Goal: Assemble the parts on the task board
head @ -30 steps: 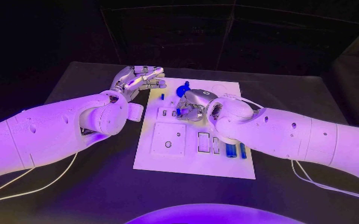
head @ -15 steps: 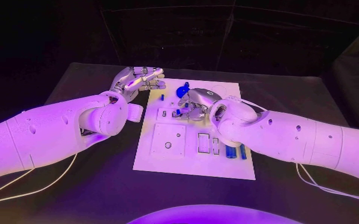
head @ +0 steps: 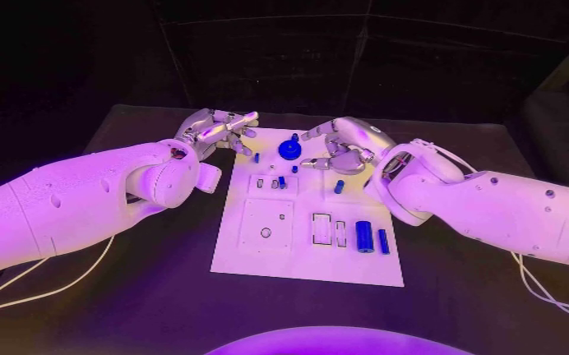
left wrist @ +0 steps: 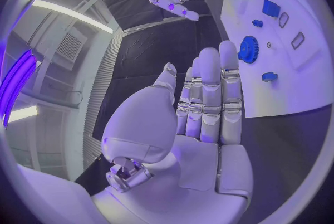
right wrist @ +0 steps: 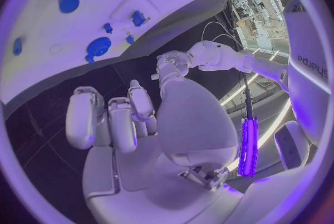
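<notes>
Both silver hands hover over the far end of the white rectangular task board (head: 267, 248). Between the left hand (head: 217, 131) and the right hand (head: 341, 148) stands a round blue gear (head: 289, 151). Just below the right hand's fingertips lies a short blue cylinder (head: 340, 186).

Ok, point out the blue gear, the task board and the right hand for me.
blue gear (head: 289, 150): head view, on its round face.
task board (head: 311, 265): head view, on its bare near part.
right hand (head: 338, 146): head view, on its middle.
</notes>
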### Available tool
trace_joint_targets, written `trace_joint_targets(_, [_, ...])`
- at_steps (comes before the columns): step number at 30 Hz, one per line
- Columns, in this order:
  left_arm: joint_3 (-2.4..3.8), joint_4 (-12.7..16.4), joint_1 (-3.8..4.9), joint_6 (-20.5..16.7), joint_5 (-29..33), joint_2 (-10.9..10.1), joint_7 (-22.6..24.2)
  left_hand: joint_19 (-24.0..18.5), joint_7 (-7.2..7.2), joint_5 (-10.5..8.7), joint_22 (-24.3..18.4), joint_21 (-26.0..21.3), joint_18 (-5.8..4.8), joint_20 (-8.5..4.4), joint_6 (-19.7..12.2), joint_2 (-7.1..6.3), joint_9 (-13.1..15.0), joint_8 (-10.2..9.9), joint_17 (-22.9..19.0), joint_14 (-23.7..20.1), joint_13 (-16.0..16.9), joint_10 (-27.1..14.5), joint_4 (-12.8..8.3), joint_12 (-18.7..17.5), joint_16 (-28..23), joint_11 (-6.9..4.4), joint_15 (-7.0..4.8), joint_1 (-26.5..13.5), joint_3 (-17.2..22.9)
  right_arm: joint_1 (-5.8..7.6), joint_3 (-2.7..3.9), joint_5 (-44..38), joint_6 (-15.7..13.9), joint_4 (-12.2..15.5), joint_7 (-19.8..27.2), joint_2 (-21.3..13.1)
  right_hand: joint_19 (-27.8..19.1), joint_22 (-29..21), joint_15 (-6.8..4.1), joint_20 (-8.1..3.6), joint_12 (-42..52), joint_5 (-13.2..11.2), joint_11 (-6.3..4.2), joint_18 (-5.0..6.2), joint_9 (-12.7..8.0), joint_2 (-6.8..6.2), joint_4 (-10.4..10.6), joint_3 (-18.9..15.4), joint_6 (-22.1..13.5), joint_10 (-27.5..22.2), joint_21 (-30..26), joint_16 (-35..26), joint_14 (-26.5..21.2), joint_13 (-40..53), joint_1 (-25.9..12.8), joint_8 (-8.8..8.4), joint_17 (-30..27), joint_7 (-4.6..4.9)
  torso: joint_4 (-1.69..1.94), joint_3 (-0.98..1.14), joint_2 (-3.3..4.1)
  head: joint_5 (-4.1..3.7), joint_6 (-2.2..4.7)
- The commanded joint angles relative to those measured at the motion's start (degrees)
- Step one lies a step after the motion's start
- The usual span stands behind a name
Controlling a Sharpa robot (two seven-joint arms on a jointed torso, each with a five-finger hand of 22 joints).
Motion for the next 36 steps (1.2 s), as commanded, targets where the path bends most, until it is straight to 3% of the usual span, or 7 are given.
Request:
trace_joint_targets(1, [0.11,-0.48,1.35,6.7,-15.62,0.74,-16.33,3.37,-0.96,0.24,8.86,9.34,-0.21,-1.5,0.69,0.31,0.85,0.43,22.65,4.07,3.17,3.14,1.85,3.54,25.04,-1.1,-1.4,-2.05,-1.53,1.41,0.14,10.07,-1.86,0.61,5.13,-2.19,-0.15,0.02,0.21,0.13,0.22,0.95,-0.27,0.12,0.12,0.4,0.08,-0.53,0.58,0.02,-0.22,-0.37,3.95,0.3,0.78,0.48,6.72,-0.07,-0.42,0.43,-0.92,0.33,-0.25])
trace_joint_targets(7, [0.09,-1.13,3.92,10.68,-30.79,2.71,-28.26,7.53,-3.3,0.16,44.31,38.9,-4.41,-3.24,4.13,1.13,5.9,4.48,50.0,5.51,15.21,3.88,3.89,16.48,52.64,-3.17,-3.28,-2.76,-3.96,3.41,0.2,15.32,-1.38,0.07,4.94,-5.13,-0.13,0.02,0.15,0.07,0.3,1.61,-0.35,0.12,0.13,0.73,0.12,-0.76,0.77,0.09,-0.23,-0.42,3.95,0.34,1.05,0.61,6.66,-0.13,-0.71,0.7,-1.72,0.96,-0.45])
trace_joint_targets(9, [0.07,-1.51,4.84,12.79,-35.95,3.57,-31.99,7.5,-4.09,0.49,50.91,44.43,-5.33,-3.5,3.11,1.11,9.94,7.2,53.94,5.97,26.75,2.28,4.25,28.06,56.37,-3.88,-4.18,-2.72,-5.11,3.78,0.21,16.2,-1.2,-0.25,4.83,-5.63,-0.15,-0.04,0.13,0.06,0.32,1.71,-0.36,0.13,0.14,0.79,0.14,-0.82,0.83,0.12,-0.26,-0.45,3.94,0.36,1.08,0.65,6.61,-0.15,-0.79,0.79,-1.95,1.05,-0.57])
trace_joint_targets(11, [0.06,-1.78,5.69,15.33,-39.9,4.32,-35.7,6.07,-4.65,0.25,53.46,46.74,-5.2,-3.67,1.14,1.96,14.45,9.69,54.43,6.03,32.78,-0.91,5.96,33.89,56.81,-3.53,-2.98,-3.83,-6.9,4.0,0.22,16.76,-1.08,-0.44,4.77,-5.86,-0.14,-0.01,0.12,0.04,0.38,1.78,-0.38,0.12,0.15,0.87,0.16,-0.87,0.91,0.17,-0.24,-0.47,3.94,0.4,1.12,0.7,6.59,-0.18,-0.97,0.89,-2.07,1.18,-0.65])
trace_joint_targets(17, [-0.17,-2.69,6.96,20.43,-45.75,7.03,-43.12,5.87,-3.25,-0.32,56.26,48.81,-5.49,-3.01,-1.82,2.12,18.16,10.72,54.87,6.16,38.68,-2.08,8.78,39.11,57.21,-3.43,-2.93,-5.59,-9.46,4.29,0.22,17.44,-0.68,-1.09,4.37,-5.65,-0.14,-0.05,0.06,-0.01,0.45,2.04,-0.45,0.13,0.19,1.12,0.23,-1.04,1.19,0.26,-0.26,-0.53,3.93,0.45,1.22,0.87,6.5,-0.26,-0.95,1.12,-2.37,1.37,-1.28])
trace_joint_targets(24, [-2.32,-4.81,8.33,23.88,-48.77,10.66,-46.95,7.34,-3.89,-0.26,61.17,51.91,-6.27,-3.23,-2.29,2.05,22.77,13.43,54.87,6.16,49.31,0.39,10.51,49.14,57.21,-3.8,-3.38,-5.99,-11.25,4.37,0.23,17.62,-0.34,-1.56,3.74,-5.22,-0.19,-0.2,-0.03,-0.1,0.31,3.23,-0.53,0.15,0.14,1.37,0.3,-1.51,1.24,0.17,-0.35,-0.64,3.91,0.29,1.52,0.94,6.37,-0.33,-0.93,1.22,-2.36,1.46,-1.7])
trace_joint_targets(36, [-4.26,-8.72,9.24,28.69,-49.73,15.45,-48.16,7.65,-4.09,-0.29,62.47,52.68,-6.48,-3.35,-3.04,2.59,25.6,14.83,54.87,6.16,51.65,0.52,11.12,51.28,57.21,-4.0,-3.5,-6.09,-11.77,4.39,0.22,17.65,0.3,-1.95,2.98,-4.73,-0.19,-0.27,-0.15,-0.23,0.19,5.17,-0.66,0.16,0.12,1.75,0.29,-2.11,1.46,0.09,-0.41,-0.69,3.93,0.14,2.15,1.13,6.36,-0.44,-1.02,1.01,-2.24,1.51,-2.28])
